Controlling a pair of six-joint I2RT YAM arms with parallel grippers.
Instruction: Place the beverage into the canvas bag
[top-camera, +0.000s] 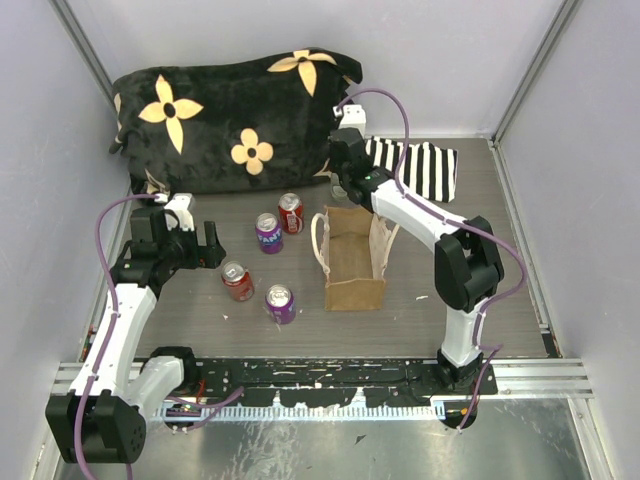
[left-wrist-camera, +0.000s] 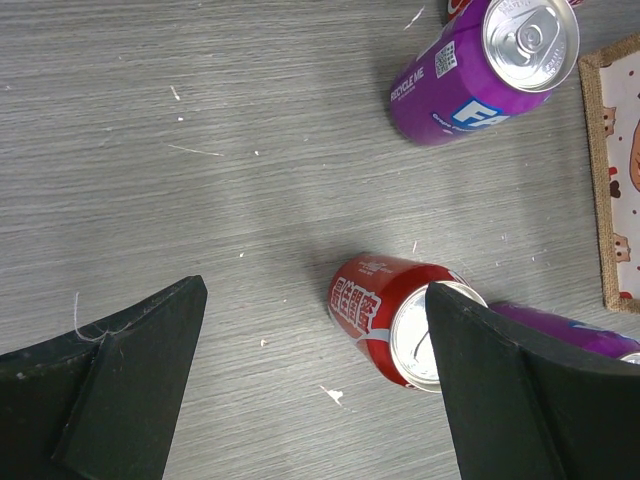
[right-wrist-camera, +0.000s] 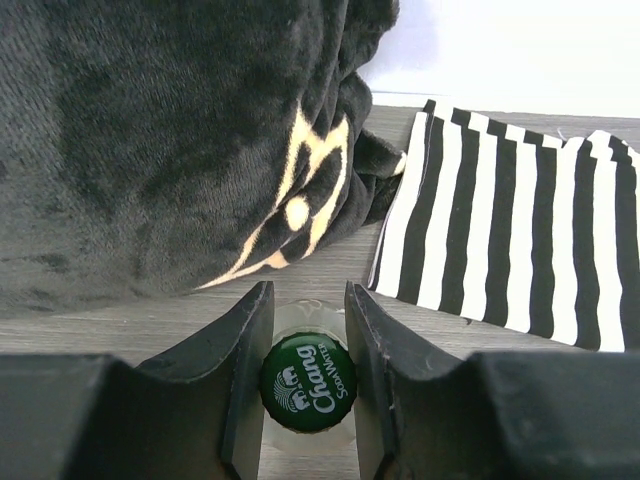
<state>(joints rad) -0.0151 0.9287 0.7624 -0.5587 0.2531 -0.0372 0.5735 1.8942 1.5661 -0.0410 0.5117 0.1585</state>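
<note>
The beverage in hand is a Chang soda water bottle (right-wrist-camera: 308, 382). It stands at the far side of the counter (top-camera: 500, 300), just in front of the black flower-patterned plush cushion (top-camera: 230, 110) and left of the black-and-white striped cloth (top-camera: 425, 168). The right gripper (right-wrist-camera: 307, 295) has its fingers (right-wrist-camera: 250, 330) drawn in narrowly on either side of the green cap, apparently clamping it. Whether the bottle is off the counter cannot be told. The canvas bag (top-camera: 352, 260) stands upright and open nearer the arms, just near of that gripper, with no bottle seen inside. By my judgement the grasp is made, and the lift, the carry and the release into the bag are not yet done. The left gripper (top-camera: 200, 245) is spread wide and holds nothing, poised over a red can (left-wrist-camera: 395, 320) among purple cans (left-wrist-camera: 485, 65) left of the bag. Only the right wrist view shows the bottle's cap and its label, as the arm hides them from the top view. Only the top view shows the bag's opening and its place relative to the bottle's spot.
</note>
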